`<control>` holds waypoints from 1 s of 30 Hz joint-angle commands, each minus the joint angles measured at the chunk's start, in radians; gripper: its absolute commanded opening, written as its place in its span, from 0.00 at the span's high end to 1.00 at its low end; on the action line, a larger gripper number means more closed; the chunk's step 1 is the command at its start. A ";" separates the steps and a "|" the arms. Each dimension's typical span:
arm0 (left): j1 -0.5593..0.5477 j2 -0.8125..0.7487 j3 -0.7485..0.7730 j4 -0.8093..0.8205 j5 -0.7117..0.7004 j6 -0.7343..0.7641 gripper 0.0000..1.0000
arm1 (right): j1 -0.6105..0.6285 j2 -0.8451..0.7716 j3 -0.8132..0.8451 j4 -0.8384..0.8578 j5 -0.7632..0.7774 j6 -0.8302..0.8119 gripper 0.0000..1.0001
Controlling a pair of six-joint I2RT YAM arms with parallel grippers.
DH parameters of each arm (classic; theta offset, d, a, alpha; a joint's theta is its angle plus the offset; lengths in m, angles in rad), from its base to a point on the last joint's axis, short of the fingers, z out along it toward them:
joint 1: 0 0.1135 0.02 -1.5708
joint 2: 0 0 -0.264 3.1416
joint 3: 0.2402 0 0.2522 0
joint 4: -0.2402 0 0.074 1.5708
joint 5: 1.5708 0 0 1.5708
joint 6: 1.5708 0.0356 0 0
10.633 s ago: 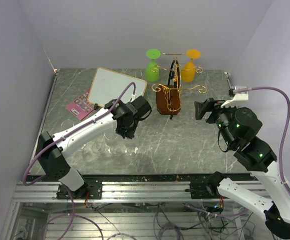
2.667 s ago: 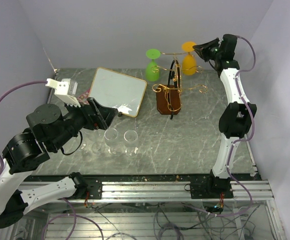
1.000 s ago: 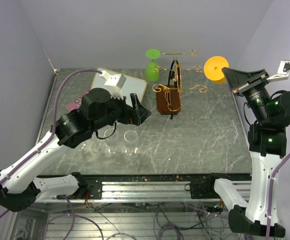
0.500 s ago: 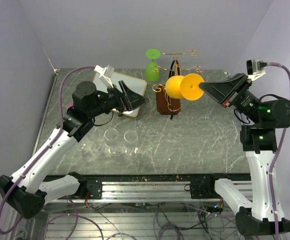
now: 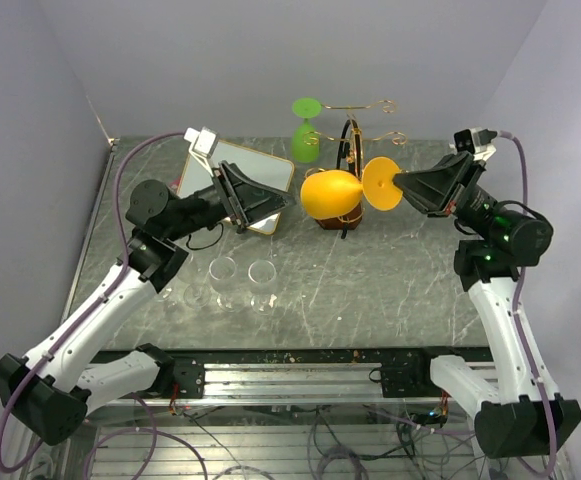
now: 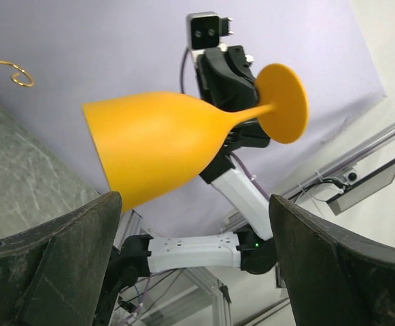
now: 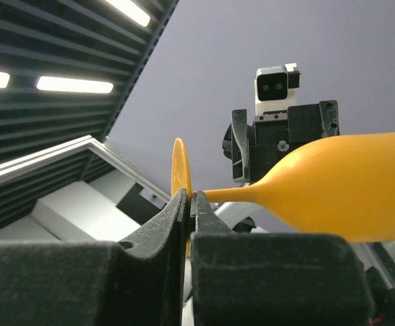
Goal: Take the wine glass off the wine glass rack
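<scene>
The orange wine glass (image 5: pixel 332 193) hangs on its side in the air in front of the wine glass rack (image 5: pixel 354 128), clear of the gold wire arms. My right gripper (image 5: pixel 402 184) is shut on the rim of its round foot (image 7: pixel 179 173), and the bowl (image 7: pixel 350 195) points left. My left gripper (image 5: pixel 282 204) is open, just left of the bowl. In the left wrist view the bowl (image 6: pixel 156 146) sits above the gap between my wide-apart fingers (image 6: pixel 61 265), touching neither. A green wine glass (image 5: pixel 306 134) still hangs on the rack.
The rack's dark wooden base (image 5: pixel 322 219) stands right behind the held glass. A gold-framed white board (image 5: pixel 262 172) lies under my left gripper. Two clear glasses (image 5: pixel 223 272) (image 5: pixel 262 272) stand on the grey marble table (image 5: pixel 390 270) near the front.
The right arm has carried the orange glass up and to the left, in front of the rack base. The left gripper has shifted right, closer to the bowl, still open.
</scene>
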 commanded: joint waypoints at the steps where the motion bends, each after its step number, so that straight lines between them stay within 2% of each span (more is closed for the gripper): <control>1: 0.008 0.016 -0.029 0.154 0.054 -0.085 0.00 | 0.008 0.038 -0.049 0.293 0.039 0.207 1.00; 5: 0.007 0.026 -0.031 0.199 0.075 -0.111 0.00 | 0.015 0.059 -0.078 0.340 0.050 0.248 1.00; 9: 0.008 0.027 -0.025 0.168 0.077 -0.099 0.01 | 0.020 0.074 -0.083 0.386 0.062 0.264 1.00; 15: 0.007 -0.046 0.021 -0.106 -0.057 0.067 0.00 | 0.021 0.061 -0.075 0.371 0.077 0.246 1.00; 18: 0.007 -0.056 0.032 -0.140 -0.074 0.091 0.00 | 0.021 0.070 -0.078 0.425 0.076 0.281 1.00; 27: 0.007 0.010 0.007 0.117 0.060 -0.063 0.02 | 0.047 0.139 -0.093 0.619 0.086 0.357 1.00; 30: 0.007 0.037 -0.019 0.273 0.109 -0.188 0.04 | 0.066 0.150 -0.098 0.624 0.095 0.344 1.00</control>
